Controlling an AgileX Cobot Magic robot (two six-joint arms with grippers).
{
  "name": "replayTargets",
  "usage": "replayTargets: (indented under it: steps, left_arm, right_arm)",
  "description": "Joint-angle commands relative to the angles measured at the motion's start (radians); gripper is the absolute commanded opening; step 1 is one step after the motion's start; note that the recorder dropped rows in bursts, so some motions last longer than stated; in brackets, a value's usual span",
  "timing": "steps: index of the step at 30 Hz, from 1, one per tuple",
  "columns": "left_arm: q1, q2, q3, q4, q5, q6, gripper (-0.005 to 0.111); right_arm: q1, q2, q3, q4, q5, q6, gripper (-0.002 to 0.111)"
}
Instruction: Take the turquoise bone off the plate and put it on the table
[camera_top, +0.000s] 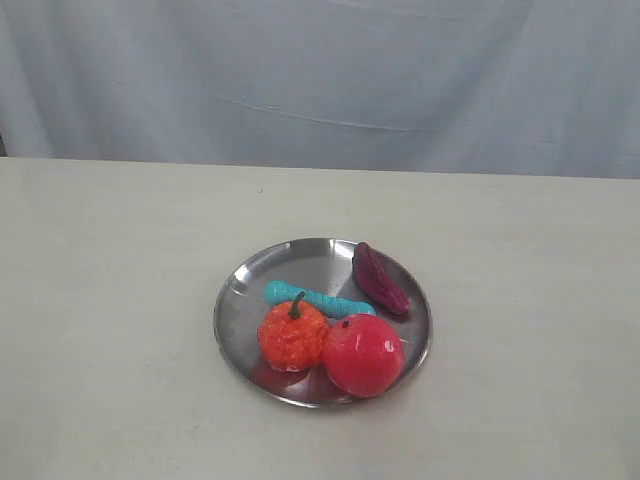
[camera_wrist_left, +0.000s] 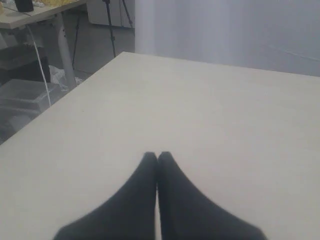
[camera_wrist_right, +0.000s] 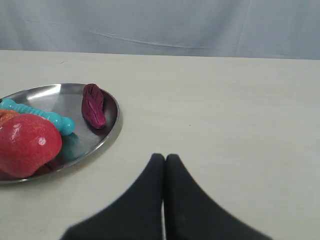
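The turquoise bone (camera_top: 318, 299) lies on the plate (camera_top: 232, 290), across its middle. Its long axis runs left to right, and the right end sits slightly nearer than the left. On its near side an orange fruit (camera_top: 292, 335) and a red apple (camera_top: 362, 355) crowd against it and hide part of its shaft. A dark purple piece (camera_top: 380, 278) lies just beyond its right end, by the far-right rim.

The right jaws are pressed together tip to tip and hold nothing. Their camera shows the plate (camera_wrist_right: 60, 95) near them, off to one side, with one knobbed end of the bone (camera_wrist_right: 37, 116) poking out from behind the apple (camera_wrist_right: 27, 142). The left jaws are also closed and empty, and their camera shows only the bare surface (camera_wrist_left: 200, 110), with no plate in view.

The right arm therefore looks the nearer one and the better placed. The exposed right end or the far side of the shaft seems the freest place to grip, with the jaws set across the axis. They must part first. Neither arm shows in the exterior view.
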Motion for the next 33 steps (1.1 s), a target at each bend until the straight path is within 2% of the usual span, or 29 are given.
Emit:
replayTargets:
  steps: [1,7,10,17,23,25,29,31,33]
  left_arm:
    - [0.003,-0.001,0.003,-0.001,-0.005,-0.004,0.000]
    - [0.003,-0.001,0.003,-0.001,-0.005,-0.004,0.000]
    - [0.003,-0.001,0.003,-0.001,-0.005,-0.004,0.000]
    - [0.003,-0.001,0.003,-0.001,-0.005,-0.004,0.000]
    - [0.003,-0.001,0.003,-0.001,-0.005,-0.004,0.000]
    - [0.003,-0.001,0.003,-0.001,-0.005,-0.004,0.000]
    - [0.003,-0.001,0.003,-0.001,-0.005,-0.004,0.000]
    - [0.003,-0.001,0.003,-0.001,-0.005,-0.004,0.000]
    - [0.003,-0.001,0.003,-0.001,-0.005,-0.004,0.000]
  right_arm:
    - [-0.004,-0.006,0.002,-0.013,-0.012,-0.005,0.000]
    - [-0.004,-0.006,0.002,-0.021,-0.108,-0.026,0.000]
    - [-0.004,-0.006,0.002,-0.021,-0.241,-0.026,0.000]
    - [-0.004,-0.006,0.002,-0.013,-0.674,-0.026,0.000]
    - [-0.004,-0.006,0.002,-0.013,-0.810,-0.017,0.000]
    - [-0.004,-0.006,0.002,-0.013,-0.849,0.059,0.000]
    - [-0.004,-0.006,0.002,-0.013,-0.977,0.392,0.000]
    - [-0.004,-0.006,0.002,-0.013,-1.004,0.428,0.000]
    - [-0.004,-0.006,-0.031,-0.013,-0.941,0.428,0.000]
